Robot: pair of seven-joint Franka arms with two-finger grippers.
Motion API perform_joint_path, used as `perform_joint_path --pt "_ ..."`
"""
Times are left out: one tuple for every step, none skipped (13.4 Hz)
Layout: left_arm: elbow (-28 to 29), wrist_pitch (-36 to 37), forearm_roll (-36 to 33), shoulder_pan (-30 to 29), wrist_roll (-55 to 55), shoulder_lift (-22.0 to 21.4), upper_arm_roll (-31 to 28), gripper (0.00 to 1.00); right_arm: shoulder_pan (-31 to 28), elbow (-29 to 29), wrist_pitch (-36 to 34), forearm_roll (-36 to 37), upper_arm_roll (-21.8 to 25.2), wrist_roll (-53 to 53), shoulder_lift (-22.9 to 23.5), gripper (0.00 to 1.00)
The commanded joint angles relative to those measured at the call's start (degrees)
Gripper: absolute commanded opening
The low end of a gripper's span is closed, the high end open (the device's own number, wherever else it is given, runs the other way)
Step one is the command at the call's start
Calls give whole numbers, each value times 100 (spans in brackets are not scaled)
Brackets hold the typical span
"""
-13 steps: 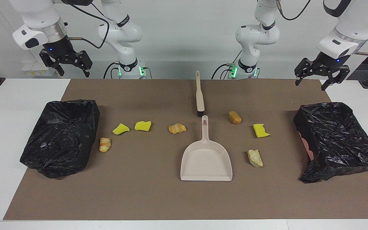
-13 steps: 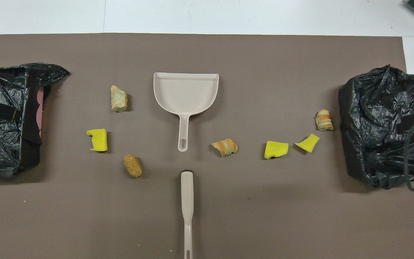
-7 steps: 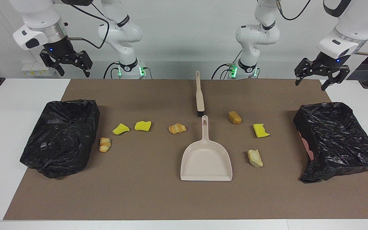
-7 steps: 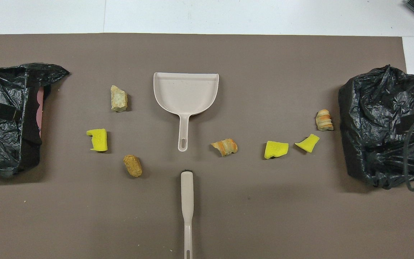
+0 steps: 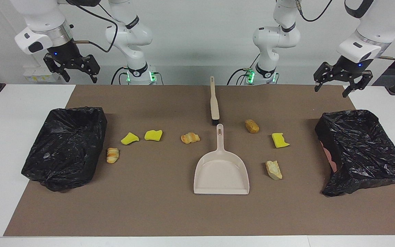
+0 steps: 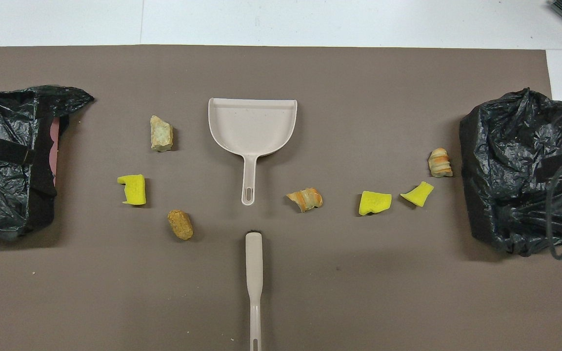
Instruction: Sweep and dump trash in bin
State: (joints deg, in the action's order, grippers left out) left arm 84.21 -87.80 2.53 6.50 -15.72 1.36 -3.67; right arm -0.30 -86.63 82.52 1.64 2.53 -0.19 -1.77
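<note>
Both grippers, left (image 5: 340, 81) and right (image 5: 70, 70), hung open; I judged grasping the beige brush (image 5: 214, 104) mid-handle best, at the brown mat's (image 5: 149, 206) robot-side edge.

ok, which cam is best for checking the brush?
Overhead view: the brush lies lengthwise with most of its handle plain against the mat, between the robots and the dustpan. The facing view shows the brush foreshortened, with its dark bristles showing at the end toward the dustpan handle.
</note>
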Motion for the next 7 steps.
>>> perform_joint_path --pt "183 -17 1 27 34 -180 85 100 4 -100 9 -94 11 -96 -86 100" --pt "209 -26 1 18 42 -189 207 100 13 -108 35 -85 11 -104 -86 100" --pt "323 -35 1 18 164 -267 322 100 21 -100 62 -68 11 -96 -86 100" --pt "498 -96 1 18 322 -364 410 100 30 -100 62 -68 2 -87 -86 100" --pt "648 -175 1 10 376 -460 506 100 22 -100 62 -50 11 -96 -78 100" --pt "832 -245 1 9 429 -566 621 100 -13 -74 62 -41 2 -104 -69 100" --pt "1025 -281 1 9 595 -671 744 100 -57 -47 62 -24 11 -87 -43 100"
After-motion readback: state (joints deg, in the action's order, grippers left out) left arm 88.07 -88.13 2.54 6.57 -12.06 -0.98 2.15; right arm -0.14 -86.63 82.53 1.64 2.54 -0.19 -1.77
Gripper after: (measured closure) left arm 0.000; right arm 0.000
